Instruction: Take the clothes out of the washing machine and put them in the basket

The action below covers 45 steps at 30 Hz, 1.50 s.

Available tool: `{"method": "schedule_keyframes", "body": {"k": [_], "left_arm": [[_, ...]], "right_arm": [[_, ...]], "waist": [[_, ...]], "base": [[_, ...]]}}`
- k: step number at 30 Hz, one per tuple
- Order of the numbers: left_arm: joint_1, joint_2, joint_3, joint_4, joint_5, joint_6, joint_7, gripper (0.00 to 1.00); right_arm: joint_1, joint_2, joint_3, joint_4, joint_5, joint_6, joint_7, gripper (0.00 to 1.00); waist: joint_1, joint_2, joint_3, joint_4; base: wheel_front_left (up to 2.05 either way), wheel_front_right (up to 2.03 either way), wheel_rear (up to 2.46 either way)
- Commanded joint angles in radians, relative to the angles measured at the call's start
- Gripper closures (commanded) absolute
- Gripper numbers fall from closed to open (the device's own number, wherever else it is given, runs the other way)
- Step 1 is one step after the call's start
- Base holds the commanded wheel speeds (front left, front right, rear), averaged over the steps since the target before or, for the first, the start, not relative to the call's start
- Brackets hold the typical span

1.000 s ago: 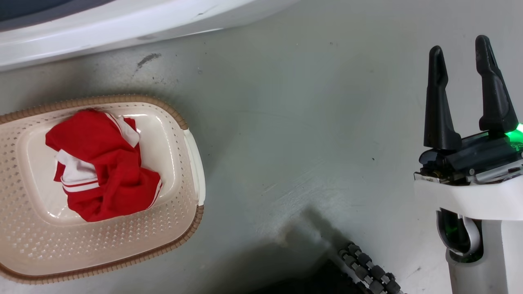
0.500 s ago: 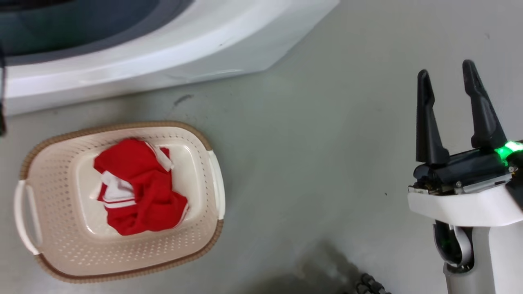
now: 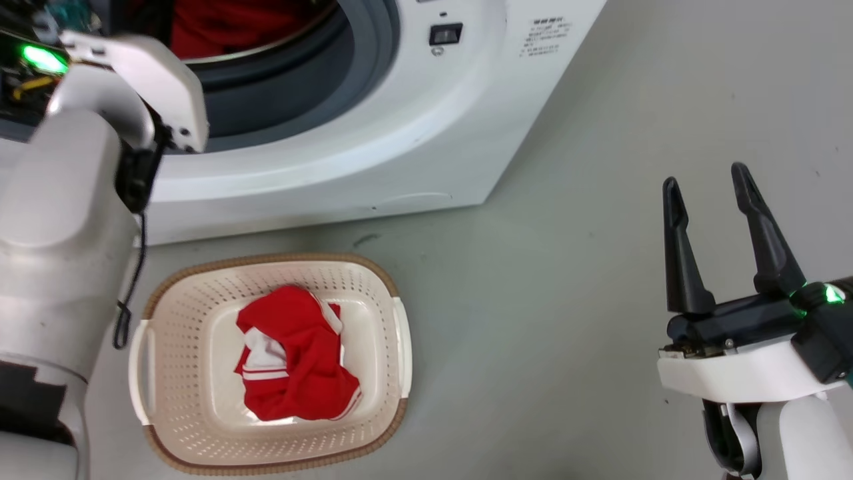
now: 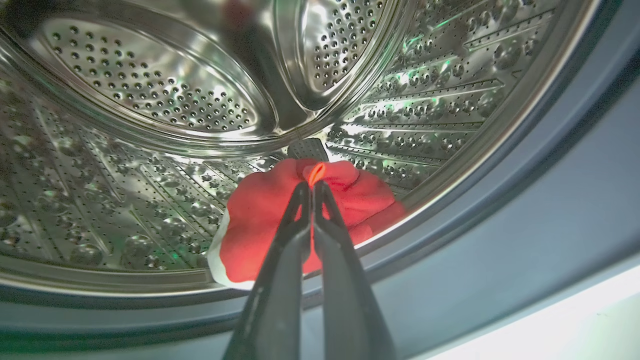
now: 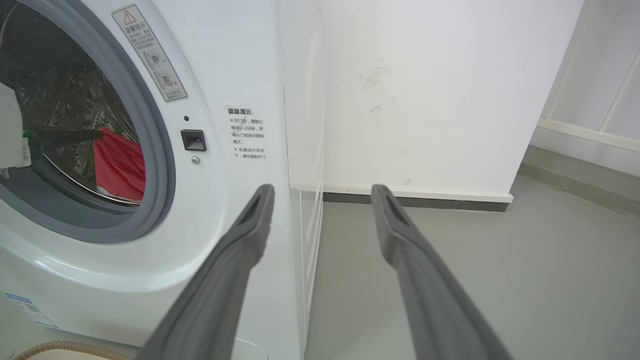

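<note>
Left gripper (image 4: 311,186) reaches inside the washer (image 3: 400,153), its two fingers pinched together on a raised fold of the red garment (image 4: 260,220); a thin line of red shows between the tips. This garment lies low in the drum (image 4: 150,100), at about 6 o'clock of the opening, just behind the seal (image 4: 500,210).

Right gripper (image 3: 706,180) stands wide and holds nothing, at 4 o'clock in the head view, over bare floor (image 3: 533,300). The basket (image 3: 266,260) sits at 7 o'clock, near the front of the washer, with the striped garment (image 3: 293,363) crumpled on its bottom.

I judge the cloth light, soft and without stiffness: it will hang and stretch down when lifted, and a trailing end may drag on the seal. A grip on one thin fold can slip, so a thicker bunch near the middle of the heap seems the better place to hold. The cloth is not fragile, and a firm squeeze does it no harm.
</note>
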Motion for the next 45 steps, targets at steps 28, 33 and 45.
{"method": "schedule_keyframes", "body": {"k": [28,33,45], "left_arm": [[0.391,0.079,0.016,-0.574,-0.035,0.107,-0.151,1.00],[0.458,0.125,0.033,-0.769,-0.042,0.155,-0.117,1.00],[0.610,0.233,0.041,-1.135,0.000,0.272,-0.022,1.00]], "right_arm": [[0.147,0.001,-0.002,0.020,-0.042,-0.001,-0.002,0.00],[0.164,0.001,-0.001,0.023,-0.039,-0.001,-0.002,0.00],[0.169,0.001,0.011,0.012,-0.032,-0.001,-0.002,0.00]], "waist": [[0.0002,0.0000,-0.284,0.137],[0.0002,0.0000,-0.309,0.148],[0.0002,0.0000,-0.305,0.147]], "base": [[0.00,0.00,0.00],[0.00,0.00,0.00],[0.00,0.00,0.00]]}}
